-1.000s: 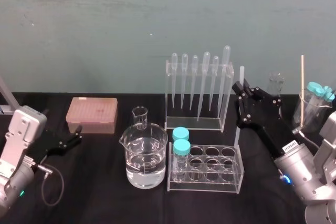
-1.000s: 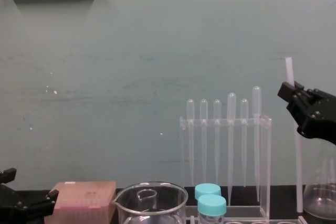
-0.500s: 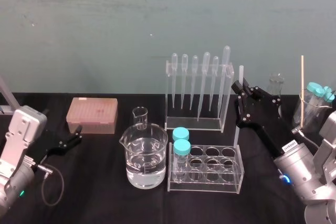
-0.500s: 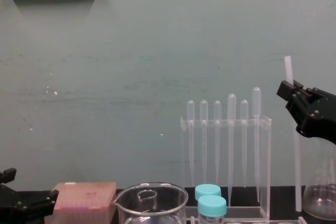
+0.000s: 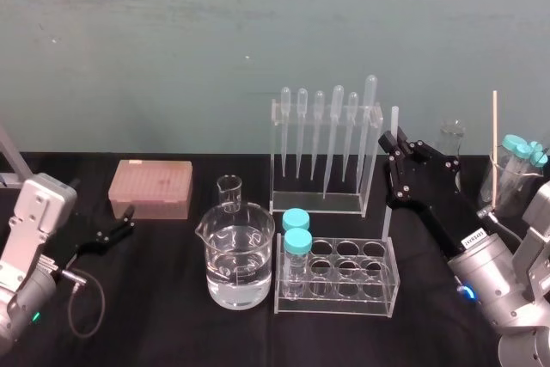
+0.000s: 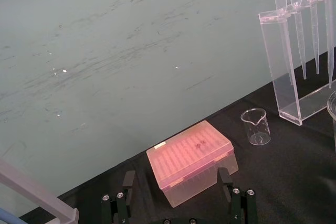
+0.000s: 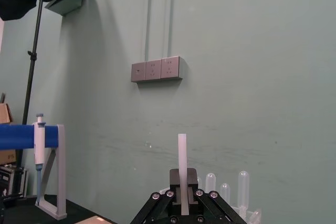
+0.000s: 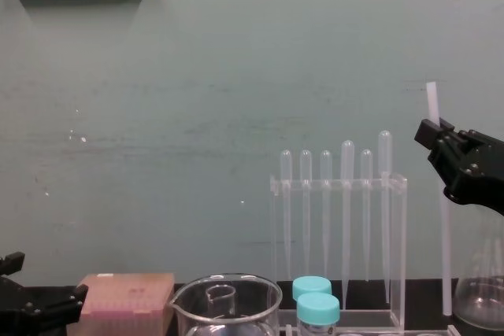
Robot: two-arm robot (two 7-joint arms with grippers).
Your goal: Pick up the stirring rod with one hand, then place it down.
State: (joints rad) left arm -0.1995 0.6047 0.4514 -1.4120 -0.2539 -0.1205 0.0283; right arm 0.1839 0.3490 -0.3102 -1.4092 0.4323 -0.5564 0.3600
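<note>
— Right gripper?
— Clamped on the stirring rod: short stub above the fingers, long length hanging below. Held upright, likely to clear the pipette stand just beside it.
— Left gripper?
— Parked well apart, fingers spread.

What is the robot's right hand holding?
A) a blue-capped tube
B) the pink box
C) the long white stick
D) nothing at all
C: the right gripper is shut on the long white stick, which stands upright between its fingers and pokes out above them. The left gripper sits open and idle, low on the left.
</note>
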